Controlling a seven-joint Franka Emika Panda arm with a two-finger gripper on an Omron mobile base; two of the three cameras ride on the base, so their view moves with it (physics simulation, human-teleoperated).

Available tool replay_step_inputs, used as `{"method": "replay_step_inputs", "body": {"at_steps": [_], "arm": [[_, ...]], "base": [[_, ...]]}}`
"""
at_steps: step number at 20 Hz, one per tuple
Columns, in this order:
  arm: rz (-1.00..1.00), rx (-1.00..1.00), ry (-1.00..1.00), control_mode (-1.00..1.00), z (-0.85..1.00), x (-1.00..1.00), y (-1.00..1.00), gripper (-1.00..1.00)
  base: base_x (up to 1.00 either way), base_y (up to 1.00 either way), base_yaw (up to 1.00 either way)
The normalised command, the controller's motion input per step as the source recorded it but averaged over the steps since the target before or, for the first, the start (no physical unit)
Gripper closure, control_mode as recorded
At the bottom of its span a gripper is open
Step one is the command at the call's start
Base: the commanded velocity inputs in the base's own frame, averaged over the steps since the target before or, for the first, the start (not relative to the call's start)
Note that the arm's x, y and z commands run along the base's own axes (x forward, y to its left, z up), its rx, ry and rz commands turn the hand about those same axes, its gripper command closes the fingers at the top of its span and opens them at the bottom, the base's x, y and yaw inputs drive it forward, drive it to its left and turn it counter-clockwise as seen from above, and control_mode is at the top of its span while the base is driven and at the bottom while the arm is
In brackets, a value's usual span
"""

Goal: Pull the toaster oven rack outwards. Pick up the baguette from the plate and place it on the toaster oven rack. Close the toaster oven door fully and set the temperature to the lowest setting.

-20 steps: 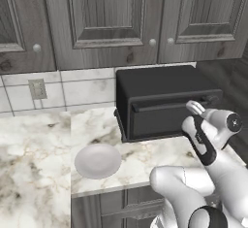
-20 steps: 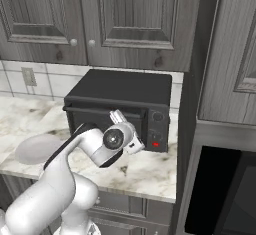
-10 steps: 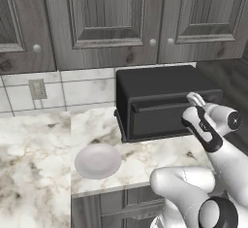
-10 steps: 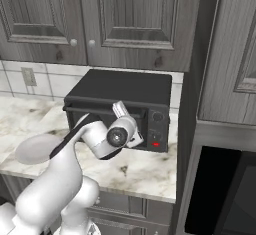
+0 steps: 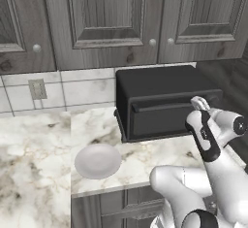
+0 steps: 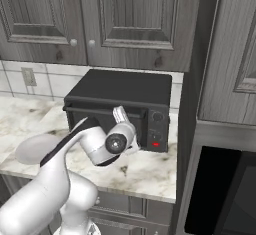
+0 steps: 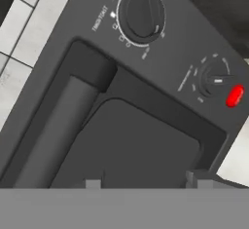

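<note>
The black toaster oven [image 5: 164, 84] [image 6: 125, 86] stands on the marble counter with its door [image 5: 160, 120] [image 7: 131, 145] shut, the bar handle [image 5: 164, 105] [image 7: 53, 130] along the door's top. The rack is hidden behind the door. My gripper [image 5: 198, 102] [image 6: 120, 113] [image 7: 143, 181] hovers open, holding nothing, close before the door's right end beside the control panel [image 6: 157, 129]. A large knob [image 7: 142, 12], a smaller knob [image 7: 216, 78] and a red light [image 7: 235, 95] sit on that panel. The white plate [image 5: 97, 160] [image 6: 32, 146] lies bare, left of the oven. The baguette is out of view.
Grey wall cabinets [image 5: 106, 18] hang over the oven. A tall dark cabinet [image 6: 225, 54] with a built-in oven [image 6: 225, 194] closes the counter's right end. An outlet [image 5: 38, 89] sits on the tiled wall. The counter's front edge [image 5: 111, 188] runs just below the plate.
My hand has crept slightly up and right along the oven's front, and the wrist has turned. Door and plate are as before.
</note>
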Motion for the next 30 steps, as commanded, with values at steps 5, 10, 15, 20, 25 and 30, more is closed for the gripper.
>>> {"method": "replay_step_inputs", "body": {"at_steps": [5, 10, 15, 20, 25, 30], "arm": [[0.0, 0.02, -0.02, -1.0, 0.53, -0.6, 0.0, -1.0], [0.0, 0.0, -0.02, -1.0, 0.6, -0.8, -0.1, -1.0], [0.0, -0.04, 0.18, -1.0, 0.33, -0.54, -0.38, -1.0], [-0.01, -0.21, 0.29, -1.0, 0.17, -0.06, -0.41, -1.0], [0.0, -0.36, 0.25, -1.0, 0.08, 0.08, -0.29, -1.0], [0.01, -0.32, 0.1, -1.0, -0.24, 0.02, -0.2, -1.0]], "base": [[0.0, 0.0, 0.0], [0.0, 0.0, 0.0], [0.0, 0.0, 0.0], [0.0, 0.0, 0.0], [0.0, 0.0, 0.0], [0.0, 0.0, 0.0]]}}
